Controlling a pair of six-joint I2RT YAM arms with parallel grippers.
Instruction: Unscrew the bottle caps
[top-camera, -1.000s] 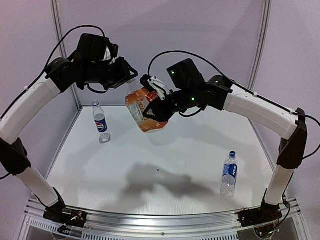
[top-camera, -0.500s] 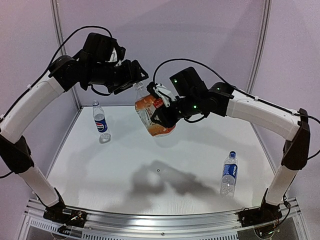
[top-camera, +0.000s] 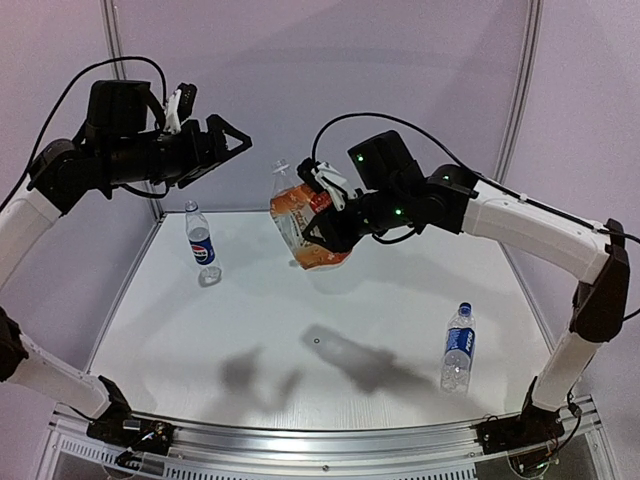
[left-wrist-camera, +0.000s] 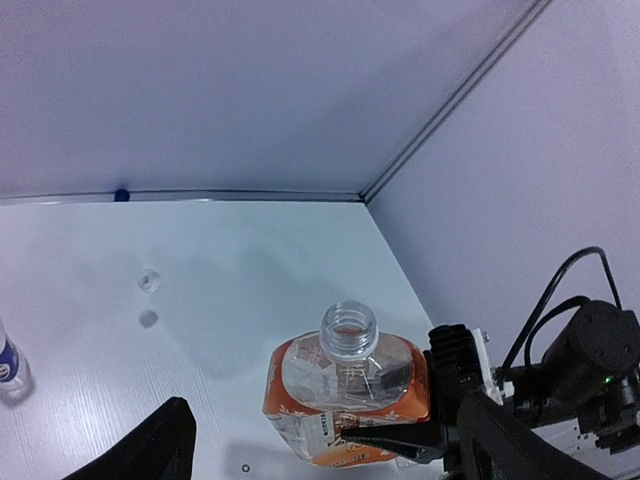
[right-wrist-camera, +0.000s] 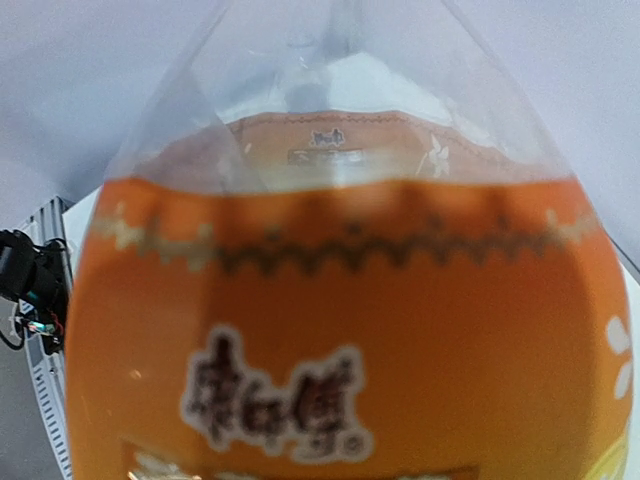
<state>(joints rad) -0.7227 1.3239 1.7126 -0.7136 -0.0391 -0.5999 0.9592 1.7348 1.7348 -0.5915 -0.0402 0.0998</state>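
My right gripper (top-camera: 314, 214) is shut on the squat orange-labelled bottle (top-camera: 308, 228), holding it tilted above the table. The bottle's neck (left-wrist-camera: 349, 330) is bare, with no cap on it. My left gripper (top-camera: 232, 150) stands open, up and to the left of the bottle, with nothing between its fingers. A small whitish cap (left-wrist-camera: 149, 281) shows over the table with its shadow just below it. A blue cap (left-wrist-camera: 121, 195) lies at the table's far edge. The orange label (right-wrist-camera: 340, 330) fills the right wrist view and hides that gripper's fingers.
A slim blue-labelled bottle (top-camera: 200, 243) stands at the back left, its top clear. Another (top-camera: 458, 345) stands at the front right with a blue cap (top-camera: 465, 307) on it. White walls and metal posts (top-camera: 521, 90) close in the table.
My left gripper has opened, let go of the bottle's top and swung back to the left. The bottle's neck is now uncapped. The right gripper has moved the bottle slightly rightwards.
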